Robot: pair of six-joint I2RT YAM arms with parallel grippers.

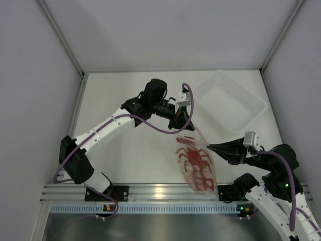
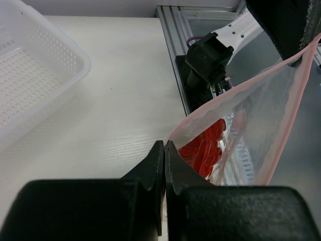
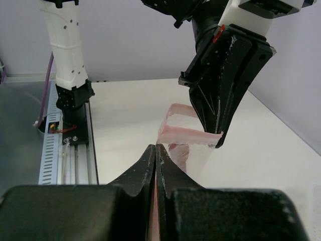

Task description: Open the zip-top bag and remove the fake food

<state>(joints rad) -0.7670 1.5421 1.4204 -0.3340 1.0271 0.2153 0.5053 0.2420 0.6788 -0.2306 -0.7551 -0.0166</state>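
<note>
1. zip-top bag [image 1: 196,168] — being held up near-right of centre, mouth uppermost for opening.
2. left gripper [image 1: 192,129] — fingers pressing together on the mouth's far lip.
3. right gripper [image 1: 208,146] — fingers pinching the near-right lip, opposing the left for a pull-apart.
4. red lobster [image 1: 193,159] — lying inside the bag, awaiting removal.
5. clear tray [image 1: 251,114] — sitting far right, probably waiting to receive the food.

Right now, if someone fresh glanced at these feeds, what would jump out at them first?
The zip-top bag is strung between the two arms near the table's front edge. The left gripper and right gripper each pinch its pink zip edge, and its mouth looks parted. Inside it, the red lobster shows vividly through the plastic. A clear tray sits toward the far right corner.
</note>
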